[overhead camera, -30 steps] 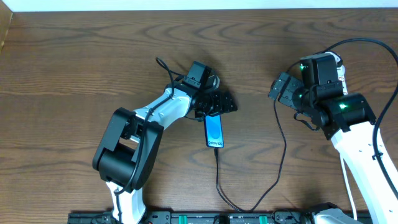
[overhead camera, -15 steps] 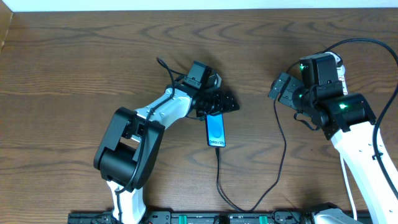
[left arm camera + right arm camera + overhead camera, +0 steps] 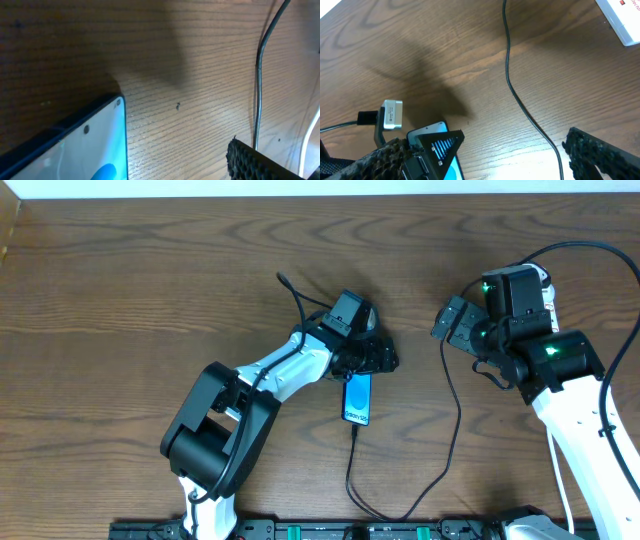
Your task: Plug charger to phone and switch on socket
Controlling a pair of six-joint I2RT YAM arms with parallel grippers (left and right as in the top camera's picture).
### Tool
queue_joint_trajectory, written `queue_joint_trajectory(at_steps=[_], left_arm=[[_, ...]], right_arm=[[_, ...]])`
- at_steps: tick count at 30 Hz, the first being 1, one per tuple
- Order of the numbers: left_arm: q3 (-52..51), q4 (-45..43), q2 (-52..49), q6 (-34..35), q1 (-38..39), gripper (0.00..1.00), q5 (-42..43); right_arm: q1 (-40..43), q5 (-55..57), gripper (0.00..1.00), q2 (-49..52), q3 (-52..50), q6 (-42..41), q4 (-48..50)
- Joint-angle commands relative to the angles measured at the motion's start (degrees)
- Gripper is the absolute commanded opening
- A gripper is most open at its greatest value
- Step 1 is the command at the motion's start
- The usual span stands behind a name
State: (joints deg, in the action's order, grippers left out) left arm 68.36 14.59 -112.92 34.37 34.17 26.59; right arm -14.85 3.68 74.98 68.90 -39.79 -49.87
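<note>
Smartphone, slim and black-framed with a bright blue screen (image 3: 357, 400), is lying flat on the brown wooden table (image 3: 150, 280). A thin black charger cable (image 3: 350, 470) is meeting the phone's near end. At the phone's far end the left gripper (image 3: 368, 365) is hovering, jaws wide apart. Farther right of the phone, the right gripper (image 3: 452, 328) is gaping, empty. A white power strip with red marks (image 3: 620, 20) is lying well apart from the phone.

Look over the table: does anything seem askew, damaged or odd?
Nothing looks damaged or spilled. The phone lies slightly askew, its top end at the left gripper, and the charger trails off its lower end in a loose loop.
</note>
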Motion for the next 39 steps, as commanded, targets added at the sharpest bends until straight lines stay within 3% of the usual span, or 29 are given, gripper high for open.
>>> queue_joint_trajectory(at_steps=[1,12,19,28,34,39], left_arm=[[-2.56,2.32,-3.98,0.48,-1.14,0.86,-7.34],[-2.56,3.19,-3.98,0.39,-4.50,0.86,-14.05],[-2.56,5.84,-3.98,-0.11,-9.18,0.86,-14.05],[-2.40,12.74,-2.69,-9.44,-17.03,0.86,-14.93],[-2.34,20.68,2.97,-17.46,-22.43,0.86,-20.70],[-1.57,30.40,12.96,-19.61,-23.80,0.86,-34.69]], right_arm=[[-0.04,0.66,0.99,0.07,0.31,0.66,0.13],[-0.04,0.68,0.99,0.07,0.31,0.68,0.09],[-0.04,0.68,0.99,0.07,0.31,0.68,0.07],[-0.02,0.74,0.99,0.07,0.31,0.68,-0.04],[-0.02,1.97,0.99,0.07,0.31,0.68,-0.04],[-0.02,2.25,0.99,0.07,0.31,0.68,-0.02]])
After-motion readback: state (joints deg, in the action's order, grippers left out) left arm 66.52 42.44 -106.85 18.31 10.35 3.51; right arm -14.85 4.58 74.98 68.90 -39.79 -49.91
